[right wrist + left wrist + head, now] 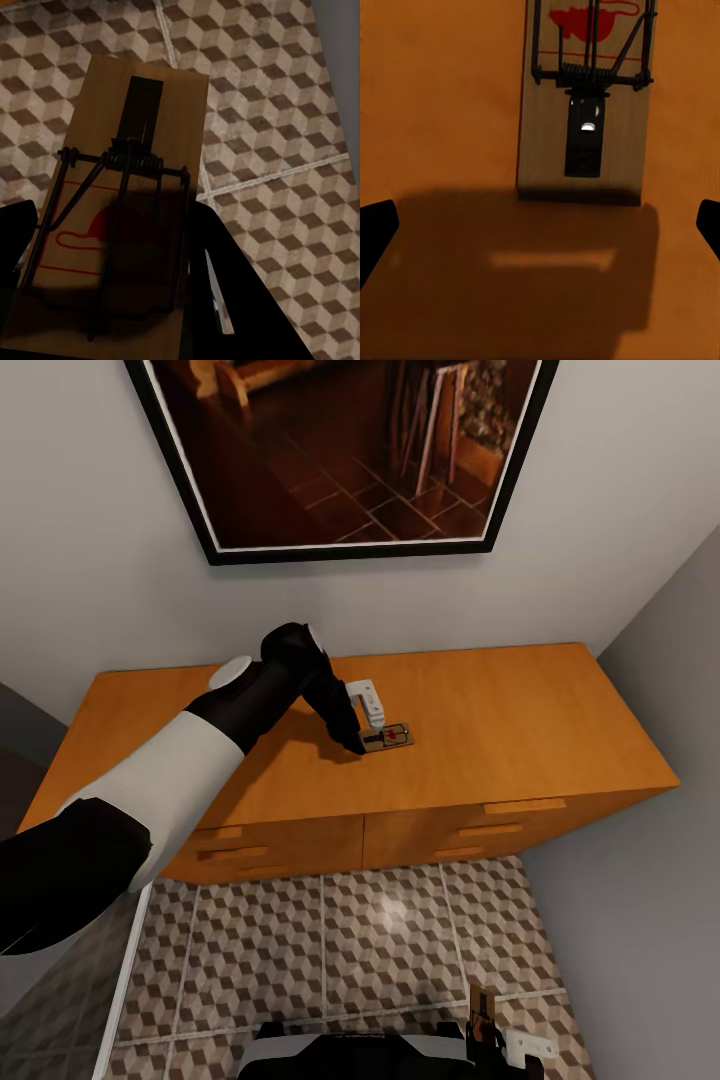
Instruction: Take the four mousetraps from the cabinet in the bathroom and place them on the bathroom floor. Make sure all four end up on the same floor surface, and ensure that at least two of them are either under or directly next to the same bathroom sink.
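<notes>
Mousetraps, two on view: one (388,738) lies flat on the orange-brown cabinet (520,710) top beneath a dark-framed picture (340,450), and your left gripper (365,725) hangs just over its near end with jaws spread, only the dark fingertips (375,232) showing at the edges of the left wrist view, nothing between them. Second mousetrap (120,217), clamped in your right gripper (490,1025), is held above the cube-patterned bathroom floor (380,930); in the head view it is largely cut off at the lower edge, and its near end is shadowed by the dark finger (225,292)
</notes>
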Controlling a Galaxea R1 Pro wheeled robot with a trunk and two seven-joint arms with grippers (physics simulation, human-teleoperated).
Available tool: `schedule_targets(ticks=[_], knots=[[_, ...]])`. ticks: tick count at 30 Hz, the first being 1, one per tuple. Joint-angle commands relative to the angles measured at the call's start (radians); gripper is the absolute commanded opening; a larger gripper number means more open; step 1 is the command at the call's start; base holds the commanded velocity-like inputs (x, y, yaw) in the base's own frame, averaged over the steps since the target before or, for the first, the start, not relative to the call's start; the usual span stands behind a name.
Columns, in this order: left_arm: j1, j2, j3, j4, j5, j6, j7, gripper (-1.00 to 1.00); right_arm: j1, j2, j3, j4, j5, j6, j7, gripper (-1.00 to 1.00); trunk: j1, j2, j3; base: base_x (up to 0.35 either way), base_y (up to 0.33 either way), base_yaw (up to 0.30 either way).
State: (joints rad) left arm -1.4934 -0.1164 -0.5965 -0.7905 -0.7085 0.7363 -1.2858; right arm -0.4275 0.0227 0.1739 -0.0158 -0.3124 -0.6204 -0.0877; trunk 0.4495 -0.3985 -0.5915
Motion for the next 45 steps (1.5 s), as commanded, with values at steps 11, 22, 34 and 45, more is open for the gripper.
schedule_targets(ticks=[11, 22, 34, 45], knots=[[-0.001, -0.004, -0.003, 0.0, -0.006, 0.011, -0.008, 1.0, 0.0, 0.0, 0.009, 0.0, -0.003, -0.002, -0.007, -1.0, 0.001, -0.002, -0.001, 0.075, 0.0, 0.0], [-0.001, -0.006, -0.004, 0.002, -0.006, 0.011, -0.009, 1.0, 0.0, 0.0, 0.009, 0.0, -0.004, -0.002, -0.007, -1.0, 0.001, -0.002, -0.001, 0.062, 0.0, 0.0], [-0.001, -0.007, -0.006, 0.002, -0.006, 0.011, -0.009, 1.0, 0.0, 0.0, 0.009, 0.0, -0.004, -0.002, -0.007, -1.0, 0.001, -0.002, -0.001, 0.039, -0.002, 0.0], [-0.001, -0.012, -0.015, 0.002, -0.005, 0.011, -0.009, 1.0, 0.0, 0.0, 0.009, 0.0, -0.004, -0.002, -0.007, -1.0, 0.001, -0.002, -0.001, 0.041, -0.038, 0.0]])
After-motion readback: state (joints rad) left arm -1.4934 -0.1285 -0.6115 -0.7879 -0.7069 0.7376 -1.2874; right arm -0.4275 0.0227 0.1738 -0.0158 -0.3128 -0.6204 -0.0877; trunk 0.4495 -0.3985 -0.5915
